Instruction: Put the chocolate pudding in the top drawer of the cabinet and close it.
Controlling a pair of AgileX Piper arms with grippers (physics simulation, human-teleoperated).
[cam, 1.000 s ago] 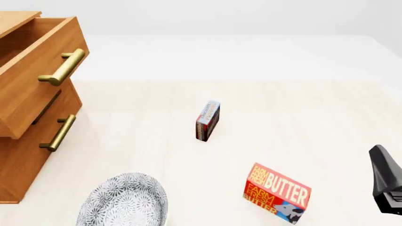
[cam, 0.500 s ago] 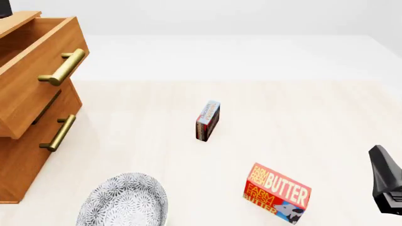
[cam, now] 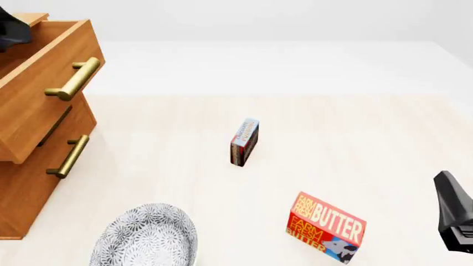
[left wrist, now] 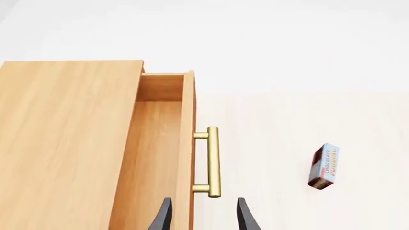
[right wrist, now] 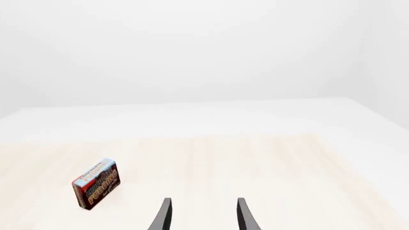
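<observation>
From my front camera, I see the chocolate pudding (cam: 245, 142) standing on its narrow edge near the middle of the worktop (cam: 369, 127), touching nothing. The cabinet (cam: 33, 183) sits at about 9 o'clock from it, well apart, against the view's left edge. Its top drawer (cam: 44, 88) is pulled out, the front panel jutting past the lower drawer (cam: 52, 160) beneath, and each drawer carries a brass bar handle; the upper handle (cam: 74, 78) runs along the drawer's front.

At roughly 5 o'clock from the pudding lies a red-orange butter box (cam: 326, 227), apart from it. At about 7 o'clock, near the lower edge of the view, is a grey patterned plate (cam: 145, 235).

My left end effector (left wrist: 202, 215) hangs above the open drawer. In its wrist camera the two dark fingers are spread apart with nothing between them, one over the drawer's inside and the other out past the handle. I can see down into the drawer's cavity there, and what shows of it holds no items. In the front view only a dark bit of that arm (cam: 13, 27) shows at the top left corner, above the cabinet.

My right end effector (right wrist: 202, 215) also has its fingers apart and holds nothing. Its wrist camera looks across bare worktop, with the pudding off to one side and well clear of the fingertips. In the front view only a dark part of the right arm (cam: 454, 213) shows at the right edge, at about 4 o'clock from the pudding and beyond the butter box.
</observation>
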